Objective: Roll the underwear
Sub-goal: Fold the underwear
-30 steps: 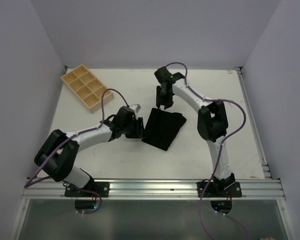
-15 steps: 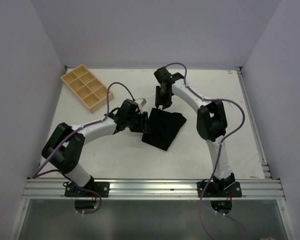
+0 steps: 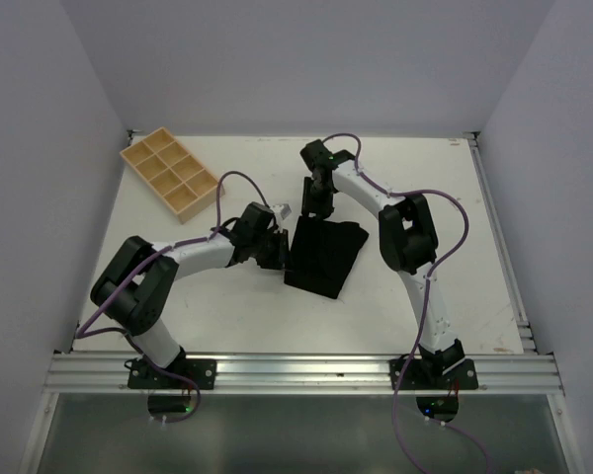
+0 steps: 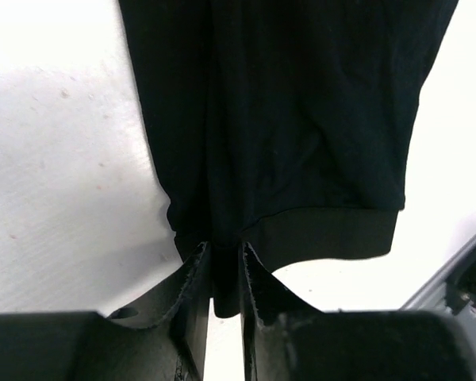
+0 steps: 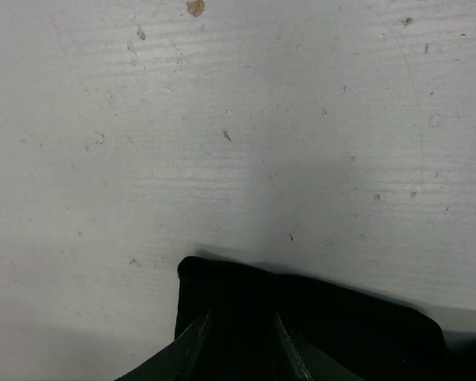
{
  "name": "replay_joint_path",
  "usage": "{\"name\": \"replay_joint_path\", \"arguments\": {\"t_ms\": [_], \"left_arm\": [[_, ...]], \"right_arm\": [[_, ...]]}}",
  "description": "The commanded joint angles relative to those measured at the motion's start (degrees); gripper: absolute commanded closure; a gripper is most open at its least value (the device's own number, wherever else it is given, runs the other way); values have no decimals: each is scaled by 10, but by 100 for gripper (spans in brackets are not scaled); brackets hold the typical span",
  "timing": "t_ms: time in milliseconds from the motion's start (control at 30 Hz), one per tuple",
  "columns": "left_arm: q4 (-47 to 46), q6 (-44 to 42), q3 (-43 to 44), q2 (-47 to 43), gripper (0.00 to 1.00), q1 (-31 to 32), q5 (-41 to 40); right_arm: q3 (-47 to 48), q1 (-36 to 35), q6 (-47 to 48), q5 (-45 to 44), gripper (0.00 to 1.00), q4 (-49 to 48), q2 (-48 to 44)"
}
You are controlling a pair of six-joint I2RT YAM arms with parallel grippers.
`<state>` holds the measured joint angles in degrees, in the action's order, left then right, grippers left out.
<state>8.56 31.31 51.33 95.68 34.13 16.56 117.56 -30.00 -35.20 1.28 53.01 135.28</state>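
The black underwear (image 3: pixel 322 256) lies folded on the white table, near its middle. My left gripper (image 3: pixel 281 249) is at its left edge, shut on a pinch of the hem; in the left wrist view the fabric (image 4: pixel 285 119) spreads away from the closed fingers (image 4: pixel 192 294). My right gripper (image 3: pixel 315 208) is at the garment's far corner. In the right wrist view the black corner (image 5: pixel 222 286) sits between its fingers (image 5: pixel 192 341), which stand part open just above the table.
A wooden tray with several compartments (image 3: pixel 168 173) stands at the far left of the table (image 3: pixel 227 306). A metal rail (image 3: pixel 306 370) runs along the near edge. Purple cables loop off both arms.
The left arm has swung its elbow inward while its gripper closed on the left hem. The right gripper has shifted slightly left. The underwear's left edge has drawn in a little.
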Motion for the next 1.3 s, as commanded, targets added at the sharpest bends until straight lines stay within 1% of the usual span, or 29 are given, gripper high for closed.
{"name": "replay_joint_path", "arguments": {"t_ms": [0, 67, 100, 133, 200, 233, 267, 300, 367, 467, 600, 667, 700, 733, 767, 800, 833, 867, 900, 933, 1033, 1100, 1267], "left_arm": [[-27, 28, -26, -2, 78, -2, 59], [-58, 59, -40, -14, 80, -3, 87], [-72, 74, -48, -22, 79, -2, 115], [-107, 103, -65, -29, 75, -2, 127], [-111, 122, -72, -51, 66, -2, 138], [-105, 127, -72, -71, 56, -3, 137], [-97, 126, -70, -81, 53, -3, 132], [-66, 125, -64, -92, 51, -3, 117], [-37, 104, -40, -111, 49, -4, 98], [16, 69, 3, -115, 49, -25, 62], [31, 42, 39, -96, 49, -71, 58], [38, 24, 57, -60, 51, -98, 53], [39, 17, 81, -45, 52, -107, 55], [41, 2, 95, -9, 53, -115, 59], [40, -5, 111, 10, 54, -132, 63], [40, -9, 143, 28, 55, -139, 78], [40, -21, 162, 63, 55, -146, 86], [38, -27, 176, 79, 56, -155, 92], [37, -39, 207, 95, 56, -158, 101], [35, -47, 220, 124, 57, -158, 109], [30, -63, 256, 170, 59, -158, 134], [4, -62, 256, 182, 59, -158, 148], [-23, -63, 258, 221, 58, -158, 182]], "right_arm": [[29, -5, 4, 35, 63, -32, -6], [31, -6, 14, 45, 62, -34, -9], [31, -6, 21, 45, 62, -32, -18], [32, -6, 27, 49, 61, -31, -20], [33, -5, 40, 51, 60, -20, -36], [32, -5, 44, 50, 60, -13, -43], [24, -5, 47, 38, 59, 1, -51], [16, -5, 48, 34, 59, 2, -60], [-7, -5, 47, 38, 60, -6, -91], [-63, -7, 38, 46, 61, -22, -124], [-90, -11, 24, 41, 62, -31, -143], [-88, -15, 21, 41, 62, -30, -141], [-84, -16, 16, 39, 63, -32, -139], [-80, -19, 15, 31, 63, -33, -137], [-76, -26, 12, 27, 63, -34, -133], [-64, -29, 8, 23, 64, -30, -122], [-57, -30, 6, 17, 64, -28, -116], [-49, -35, 4, 10, 64, -24, -108], [-35, -37, 0, 3, 65, -14, -95], [-30, -42, -2, -9, 65, -10, -90], [-28, -45, -12, -11, 66, -10, -80], [-32, -49, -21, -36, 67, -11, -79], [-36, -59, -28, -69, 67, -1, -77]]}}
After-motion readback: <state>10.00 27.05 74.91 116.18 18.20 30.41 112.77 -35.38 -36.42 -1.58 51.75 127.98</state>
